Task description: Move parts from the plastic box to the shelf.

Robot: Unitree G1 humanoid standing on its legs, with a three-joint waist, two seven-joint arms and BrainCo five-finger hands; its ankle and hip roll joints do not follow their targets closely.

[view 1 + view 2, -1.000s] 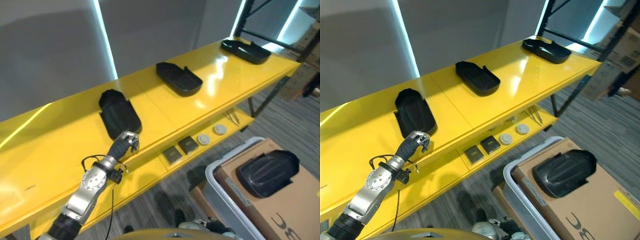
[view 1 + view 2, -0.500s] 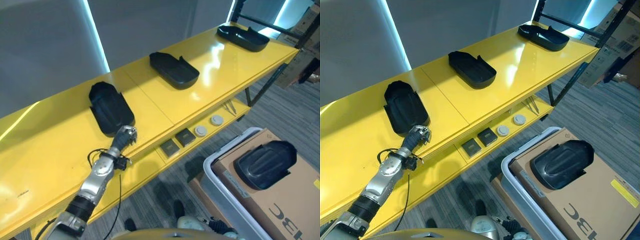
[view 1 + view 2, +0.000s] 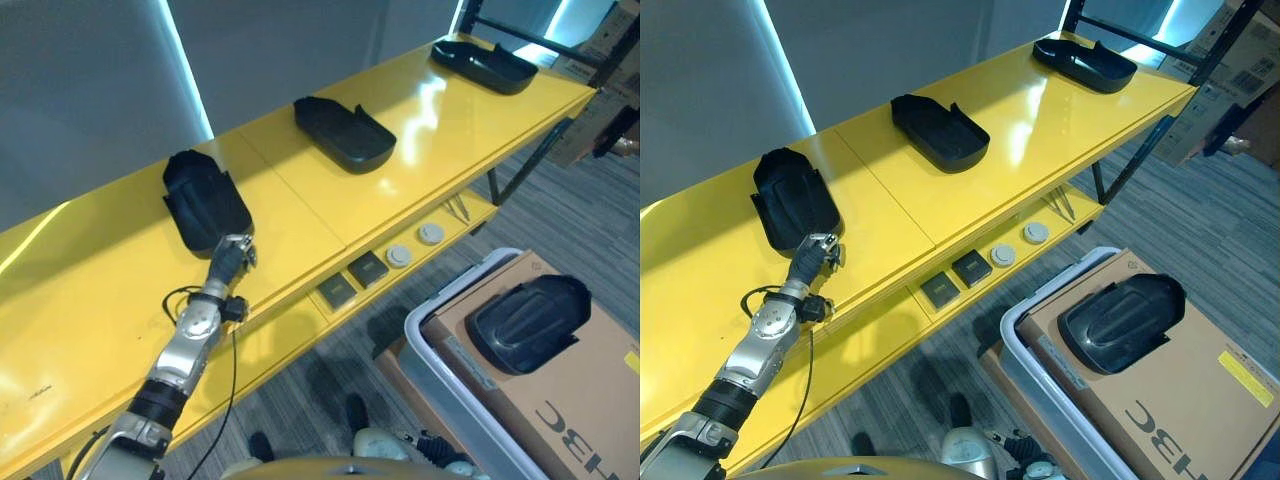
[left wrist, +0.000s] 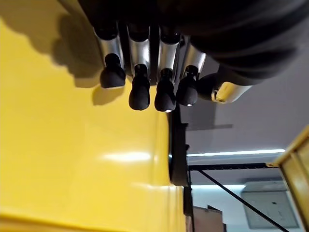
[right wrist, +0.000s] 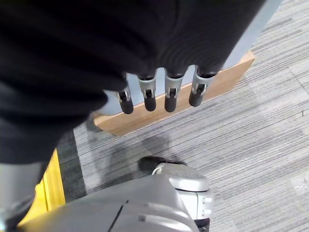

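Observation:
Three black moulded parts lie on the yellow shelf (image 3: 420, 150): a left one (image 3: 205, 200), a middle one (image 3: 343, 133) and a far right one (image 3: 483, 65). A fourth black part (image 3: 528, 322) rests on cardboard inside the grey plastic box (image 3: 440, 365) at the lower right. My left hand (image 3: 229, 262) hovers at the near end of the left part, with its fingers (image 4: 140, 92) curled over the yellow surface and nothing in them. I cannot tell whether it touches the part. My right hand (image 5: 159, 94) hangs open above the carpet.
The lower shelf level carries two dark square pieces (image 3: 352, 280) and two pale round discs (image 3: 415, 245). A black rack post (image 3: 520, 170) stands at the shelf's right end, with cardboard boxes (image 3: 1225, 75) behind it. Grey carpet lies between shelf and box.
The camera has shifted, so the whole scene sits higher and further left. My left hand stays at the near end of the left part, its arm stretched further out.

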